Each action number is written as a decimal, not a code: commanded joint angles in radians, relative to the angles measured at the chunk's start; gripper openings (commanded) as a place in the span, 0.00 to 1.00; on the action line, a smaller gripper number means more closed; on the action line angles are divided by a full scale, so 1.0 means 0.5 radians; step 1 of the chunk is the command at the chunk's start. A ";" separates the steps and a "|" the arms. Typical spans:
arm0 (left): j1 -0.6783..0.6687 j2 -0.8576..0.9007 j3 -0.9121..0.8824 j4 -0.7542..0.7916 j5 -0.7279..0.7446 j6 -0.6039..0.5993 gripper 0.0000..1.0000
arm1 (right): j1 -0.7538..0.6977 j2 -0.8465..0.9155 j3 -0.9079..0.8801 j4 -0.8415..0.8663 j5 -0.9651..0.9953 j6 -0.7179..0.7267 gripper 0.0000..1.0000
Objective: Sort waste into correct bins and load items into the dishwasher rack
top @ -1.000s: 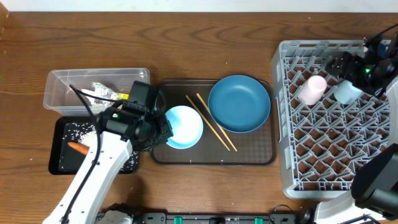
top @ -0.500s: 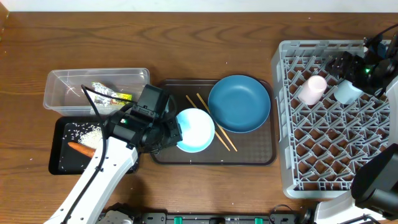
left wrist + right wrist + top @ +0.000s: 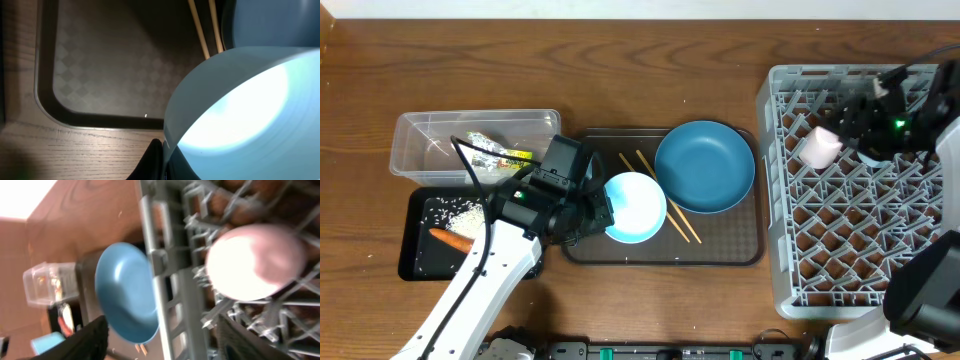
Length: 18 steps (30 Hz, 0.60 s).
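Observation:
My left gripper (image 3: 597, 213) is shut on the rim of the white bowl (image 3: 636, 207), holding it tilted above the brown serving tray (image 3: 720, 250). In the left wrist view the rim of the bowl (image 3: 245, 110) is pinched between the two black fingers (image 3: 154, 162). The blue plate (image 3: 705, 166) and two chopsticks (image 3: 662, 197) lie on that tray. My right gripper (image 3: 865, 128) hovers open over the grey rack (image 3: 850, 250), just right of the pinkish cup (image 3: 820, 147) (image 3: 255, 260). The light blue cup is mostly hidden beneath it.
A clear tub (image 3: 415, 140) at the left holds a snack wrapper (image 3: 497, 152). In front of it, a black tray (image 3: 412, 262) holds rice grains (image 3: 450, 210) and a carrot (image 3: 448, 238). The blue plate (image 3: 125, 292) shows beyond the rack's edge in the right wrist view.
The left gripper carried the bowl rightward over the brown tray, then held still. The right gripper shifted left toward the pink cup, covering the light blue cup, and its jaws narrowed.

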 commanded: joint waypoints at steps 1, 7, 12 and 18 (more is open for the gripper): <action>-0.008 -0.023 0.039 0.002 0.007 0.026 0.06 | 0.130 -0.098 0.005 -0.070 -0.150 -0.232 0.64; -0.034 -0.023 0.039 0.024 0.013 0.002 0.06 | 0.494 -0.333 0.005 -0.140 -0.058 -0.417 0.64; -0.085 -0.023 0.039 0.018 0.066 0.002 0.06 | 0.916 -0.478 0.005 -0.142 0.290 -0.397 0.67; -0.111 -0.023 0.039 0.018 0.133 0.002 0.06 | 1.438 -0.465 0.000 -0.130 0.635 -0.249 0.67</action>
